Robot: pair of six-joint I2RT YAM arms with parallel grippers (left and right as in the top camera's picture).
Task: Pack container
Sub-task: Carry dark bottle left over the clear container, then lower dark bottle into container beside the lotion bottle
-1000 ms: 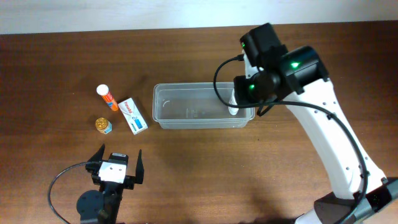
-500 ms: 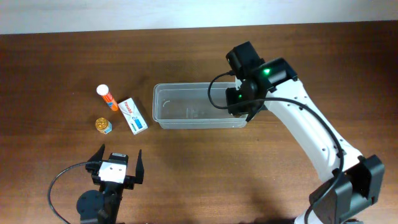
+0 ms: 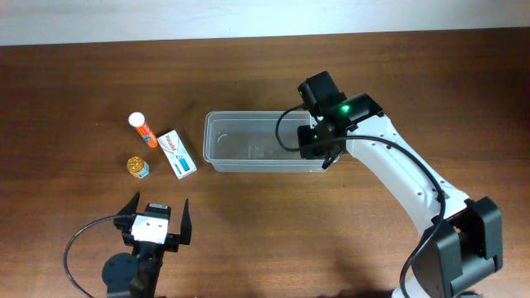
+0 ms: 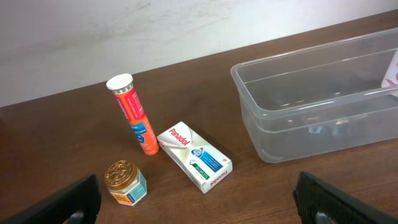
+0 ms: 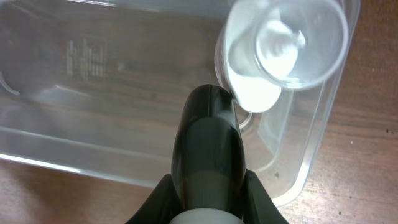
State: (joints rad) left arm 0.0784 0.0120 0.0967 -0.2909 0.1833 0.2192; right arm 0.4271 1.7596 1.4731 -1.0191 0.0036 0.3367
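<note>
The container (image 3: 248,142) is a clear plastic tub at mid-table; it also shows in the left wrist view (image 4: 311,99) and the right wrist view (image 5: 93,68). My right gripper (image 3: 318,146) hangs over the tub's right end. It (image 5: 210,186) is shut on a dark bottle (image 5: 208,143), and a white item with a clear cup-like cap (image 5: 283,37) lies in the tub's right end. I cannot tell whether the bottle touches the tub's floor. My left gripper (image 3: 157,218) is open and empty near the front left edge, well short of the tub, and its fingers frame the left wrist view (image 4: 199,208).
Left of the tub lie an orange tube with a white cap (image 3: 142,130), a white Panadol box (image 3: 178,154) and a small gold-lidded jar (image 3: 137,167). All three also show in the left wrist view: the tube (image 4: 134,115), the box (image 4: 194,155), the jar (image 4: 125,182).
My right arm has come down over the tub's right end, carrying the bottle. The left arm and the items on the table have not moved.
</note>
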